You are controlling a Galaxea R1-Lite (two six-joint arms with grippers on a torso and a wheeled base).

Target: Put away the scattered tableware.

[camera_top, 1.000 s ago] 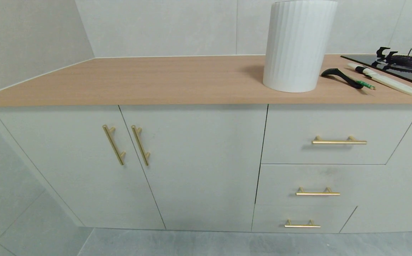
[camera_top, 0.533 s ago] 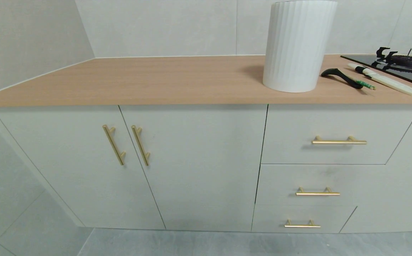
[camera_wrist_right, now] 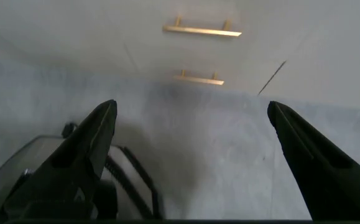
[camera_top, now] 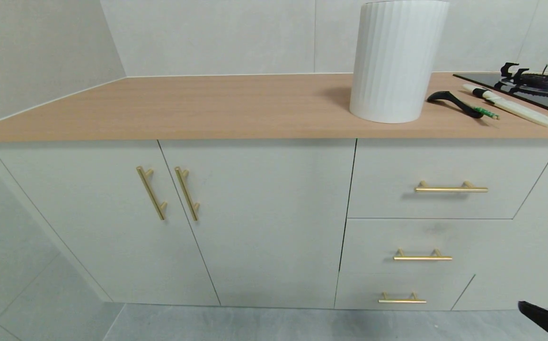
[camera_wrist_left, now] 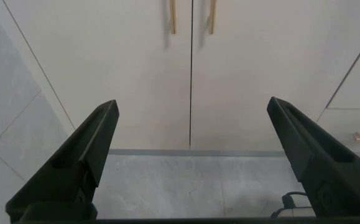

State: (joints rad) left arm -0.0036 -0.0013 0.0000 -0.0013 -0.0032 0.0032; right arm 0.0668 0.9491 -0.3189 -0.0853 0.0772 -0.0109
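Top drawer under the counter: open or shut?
Shut. The top drawer front sits flush with the cabinet door beside it, with only thin seams around it and no gap showing.

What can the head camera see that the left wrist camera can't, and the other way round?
Head view, not left wrist: the wooden countertop carrying a white ribbed container, a black utensil, a knife and the stove. Left wrist view, not head: the left gripper, its fingers spread open. Both: the two cabinet doors with gold handles, and the grey floor.
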